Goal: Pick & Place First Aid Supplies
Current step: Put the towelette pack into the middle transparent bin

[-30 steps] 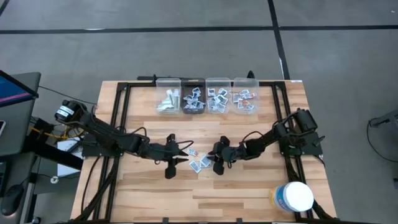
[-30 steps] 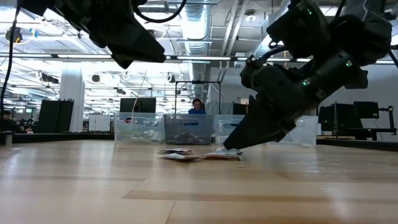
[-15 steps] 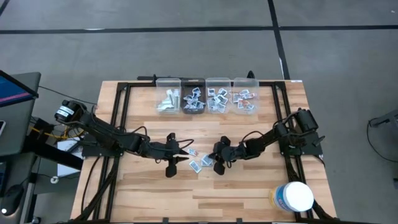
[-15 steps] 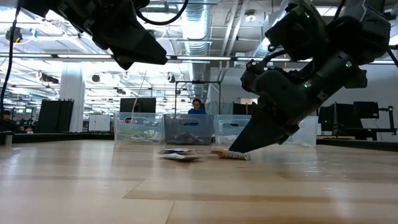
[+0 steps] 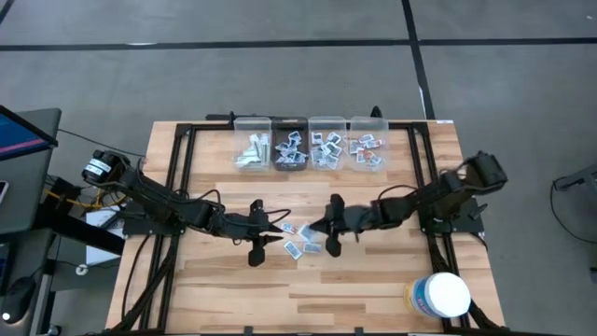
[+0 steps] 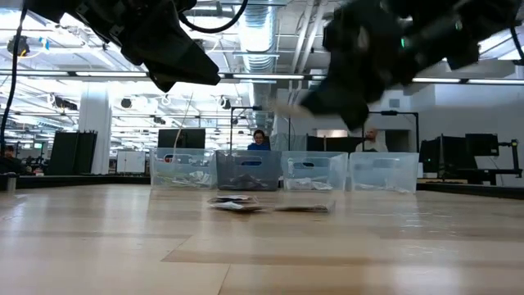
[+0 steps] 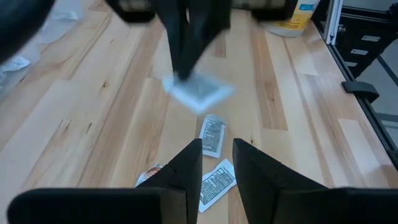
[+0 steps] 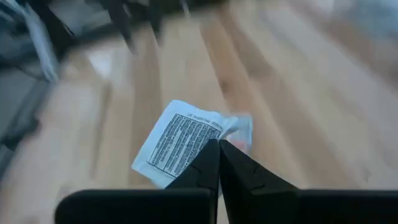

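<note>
Your right gripper (image 5: 315, 227) is up in the air over the middle of the table (image 5: 373, 289). Its two dark fingers (image 8: 217, 163) are pinched together on one packet (image 8: 186, 142). The packet is flat, white paper, shaped like a box lid, with tiny black print on its face. In the right wrist view it sticks out past the fingertips, and its long side slants away from them. The fingers grip it near one short edge. There is a bit of red at its other side. In the left wrist view you see the same packet (image 7: 198, 92) hanging from the tips, tilted, not touching the wood.

Your left gripper (image 5: 270, 231) is just beside the little pile, facing the right one. Its fingers (image 7: 188, 167) stand a little apart with nothing between them.

More packets (image 5: 300, 245) lie flat on the wood between the two grippers. They are small, thin and pale, some with blue or red marks. In the left wrist view one of them (image 7: 212, 135) points its long side away from the left gripper, and one (image 7: 214, 182) lies slanted right at the fingertips.

The table is smooth, light wood in long boards. Three clear plastic bins (image 5: 309, 143) and a dark one sit in a row at the far edge, each with packets inside. A white round tub (image 5: 439, 296) stands near the front right corner, well apart from the pile.
</note>
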